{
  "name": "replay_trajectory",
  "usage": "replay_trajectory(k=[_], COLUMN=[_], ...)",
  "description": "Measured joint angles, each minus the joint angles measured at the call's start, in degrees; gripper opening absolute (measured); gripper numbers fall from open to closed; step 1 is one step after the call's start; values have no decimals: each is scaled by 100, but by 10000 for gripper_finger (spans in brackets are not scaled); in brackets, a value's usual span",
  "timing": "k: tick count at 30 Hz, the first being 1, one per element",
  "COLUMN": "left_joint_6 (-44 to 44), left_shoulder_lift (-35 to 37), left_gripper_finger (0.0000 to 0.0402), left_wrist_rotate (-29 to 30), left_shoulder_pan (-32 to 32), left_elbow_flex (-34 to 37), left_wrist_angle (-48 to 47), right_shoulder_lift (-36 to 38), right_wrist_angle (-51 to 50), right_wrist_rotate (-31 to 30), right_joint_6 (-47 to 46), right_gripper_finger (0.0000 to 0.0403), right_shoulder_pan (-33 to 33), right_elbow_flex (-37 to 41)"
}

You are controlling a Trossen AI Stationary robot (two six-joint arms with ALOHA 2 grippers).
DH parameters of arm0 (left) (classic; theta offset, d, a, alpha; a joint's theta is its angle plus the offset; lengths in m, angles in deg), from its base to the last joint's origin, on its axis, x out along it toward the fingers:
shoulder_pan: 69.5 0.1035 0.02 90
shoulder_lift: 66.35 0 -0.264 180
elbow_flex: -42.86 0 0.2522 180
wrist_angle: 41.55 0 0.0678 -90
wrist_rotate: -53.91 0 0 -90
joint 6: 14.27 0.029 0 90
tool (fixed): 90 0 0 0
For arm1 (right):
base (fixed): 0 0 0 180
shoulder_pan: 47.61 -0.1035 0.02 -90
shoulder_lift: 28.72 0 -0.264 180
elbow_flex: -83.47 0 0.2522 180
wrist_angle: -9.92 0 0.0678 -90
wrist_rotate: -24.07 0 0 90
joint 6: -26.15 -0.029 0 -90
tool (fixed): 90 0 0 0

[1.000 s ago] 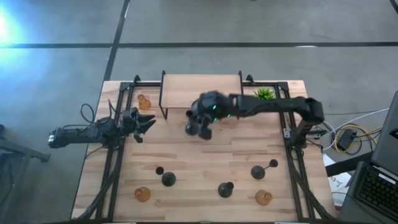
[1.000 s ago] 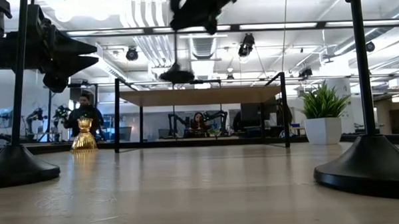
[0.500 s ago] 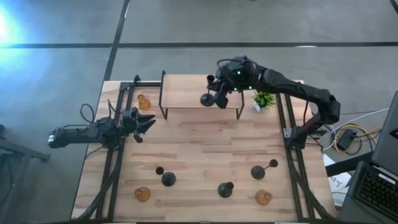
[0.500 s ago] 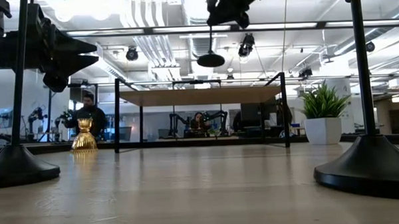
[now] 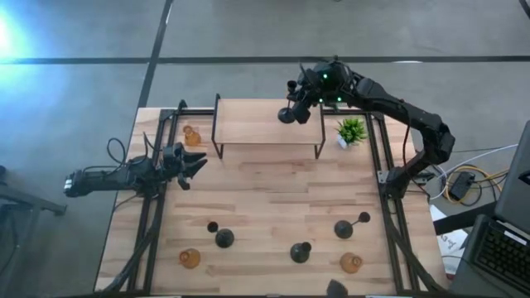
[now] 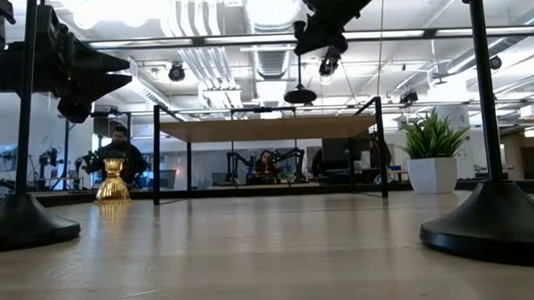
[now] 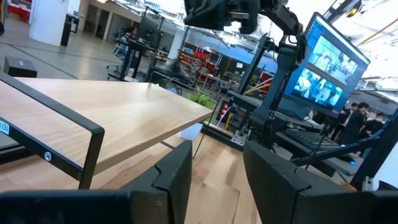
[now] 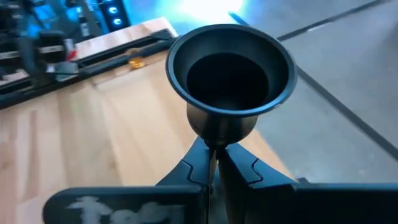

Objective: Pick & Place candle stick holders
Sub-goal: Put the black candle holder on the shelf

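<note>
Four black holders (image 5: 224, 239), three amber holders (image 5: 190, 258); right claw (image 5: 291, 106) pinches one black, left claw (image 5: 197, 165) is spread.

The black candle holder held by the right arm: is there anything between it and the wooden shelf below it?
Nothing visible. The right gripper holds the black candle holder above the shelf, jaws shut on its stem. The shelf top beneath looks bare; the green plant stands beside the shelf, apart.
</note>
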Motion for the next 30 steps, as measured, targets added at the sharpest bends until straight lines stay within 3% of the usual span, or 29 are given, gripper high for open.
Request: replay_trajectory(k=[15, 30], left_joint_6=[47, 47], left_shoulder_lift=[0, 0], left_gripper_finger=[149, 149], left_wrist_rotate=[291, 286], left_shoulder_pan=[-1, -1], left_elbow_flex=[0, 0], left_wrist_angle=[0, 2], right_shoulder_lift=[-122, -84], right_wrist_angle=[102, 584], right_wrist_rotate=[-9, 2], right_joint_6=[336, 339], right_gripper_finger=[8, 8], right_shoulder_pan=[893, 1134], right_elbow_flex=[271, 861])
